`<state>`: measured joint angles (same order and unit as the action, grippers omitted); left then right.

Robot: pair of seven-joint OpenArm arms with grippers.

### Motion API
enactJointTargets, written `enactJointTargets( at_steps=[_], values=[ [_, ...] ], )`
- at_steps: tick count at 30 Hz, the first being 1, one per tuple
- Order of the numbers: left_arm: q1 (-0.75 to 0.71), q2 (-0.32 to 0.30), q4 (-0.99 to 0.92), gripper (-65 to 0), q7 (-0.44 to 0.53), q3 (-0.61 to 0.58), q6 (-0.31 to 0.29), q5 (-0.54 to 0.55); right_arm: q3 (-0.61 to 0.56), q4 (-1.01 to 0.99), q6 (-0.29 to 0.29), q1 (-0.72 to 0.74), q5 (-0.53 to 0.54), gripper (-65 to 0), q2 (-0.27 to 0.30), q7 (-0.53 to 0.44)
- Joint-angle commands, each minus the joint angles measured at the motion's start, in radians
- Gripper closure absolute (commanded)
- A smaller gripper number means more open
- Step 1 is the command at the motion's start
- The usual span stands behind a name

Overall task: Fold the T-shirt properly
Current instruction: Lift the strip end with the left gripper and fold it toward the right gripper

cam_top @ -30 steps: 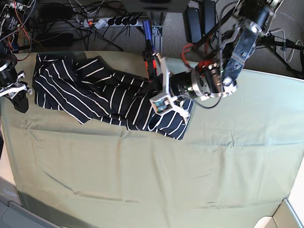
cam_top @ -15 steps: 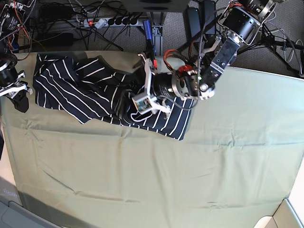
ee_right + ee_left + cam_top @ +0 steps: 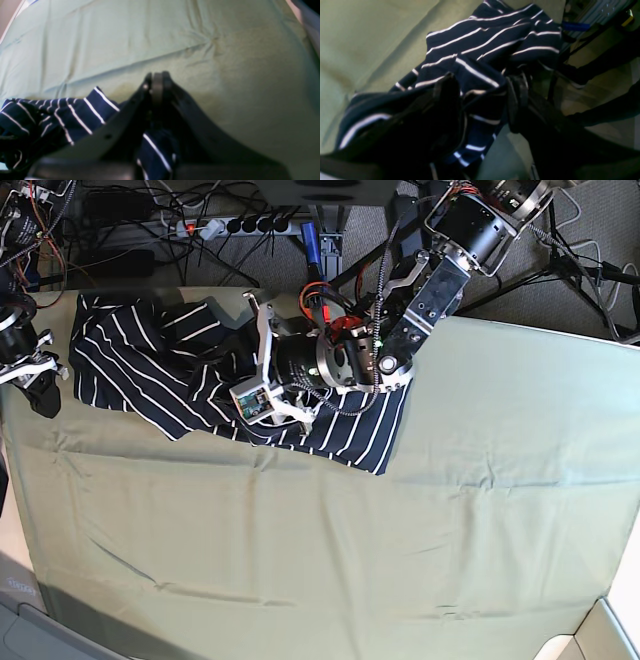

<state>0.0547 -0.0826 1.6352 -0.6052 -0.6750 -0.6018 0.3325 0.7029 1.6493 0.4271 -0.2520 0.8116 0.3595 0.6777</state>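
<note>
The navy white-striped T-shirt (image 3: 150, 365) lies crumpled along the back of the olive-green table cloth (image 3: 320, 540). My left gripper (image 3: 262, 375) reaches in from the back right over the middle of the shirt. In the left wrist view the left gripper (image 3: 482, 100) has a bunched fold of the shirt (image 3: 490, 40) between its fingers. My right gripper (image 3: 42, 385) sits at the table's left edge beside the shirt's left end. In the right wrist view the right gripper (image 3: 156, 81) has its tips together, with striped fabric (image 3: 75, 115) under and beside it.
Cables, a power strip (image 3: 235, 225) and stands lie on the floor behind the table. The table's back edge (image 3: 520, 328) runs just behind the shirt. The cloth has wrinkles (image 3: 130, 570) at the front left.
My left arm has swung left across the shirt, carrying a fold of fabric toward the shirt's middle. The right arm has not moved.
</note>
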Motion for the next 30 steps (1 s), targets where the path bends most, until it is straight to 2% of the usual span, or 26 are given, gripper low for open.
enactJointTargets(
  at_steps=[1, 6, 9, 13, 16, 21, 25, 30],
  values=[
    [0.015, 0.011, 0.039, -33.9, 0.019, 0.0, 0.016, 0.018, 0.009, 0.018, 0.053, 0.008, 0.014, 0.0, 0.019, -0.022],
    [0.015, 0.011, 0.112, -33.9, -0.073, 0.0, 0.016, 0.082, 0.009, 0.017, 0.052, 0.008, 0.015, 0.0, 0.019, -0.023],
    [0.015, 0.01, 0.141, -33.9, -0.079, 0.004, 0.022, 0.079, 0.009, 0.017, 0.053, 0.008, 0.013, 0.0, 0.019, -0.023],
    [0.015, 0.01, 0.148, -32.9, -0.064, 0.063, 0.095, -0.01, 0.009, 0.017, 0.053, 0.008, 0.0, 0.0, 0.019, -0.023],
    [0.015, -0.002, 0.148, -24.3, -0.045, 0.175, 0.146, -0.054, 0.009, 0.017, 0.053, 0.008, 0.0, 0.0, 0.019, -0.023],
    [0.009, -0.06, 0.132, -0.2, -0.042, 0.341, 0.154, -0.029, 0.009, 0.017, 0.053, 0.008, 0.0, 0.0, 0.019, -0.023],
    [-0.03, -0.097, 0.13, 0.0, -0.038, 0.377, 0.153, 0.012, 0.009, 0.017, 0.052, 0.008, 0.0, 0.0, 0.019, -0.023],
    [-0.128, -0.097, 0.13, 0.0, 0.027, 0.376, 0.153, 0.012, 0.008, 0.017, 0.053, 0.011, 0.0, 0.0, 0.002, -0.023]
  ],
)
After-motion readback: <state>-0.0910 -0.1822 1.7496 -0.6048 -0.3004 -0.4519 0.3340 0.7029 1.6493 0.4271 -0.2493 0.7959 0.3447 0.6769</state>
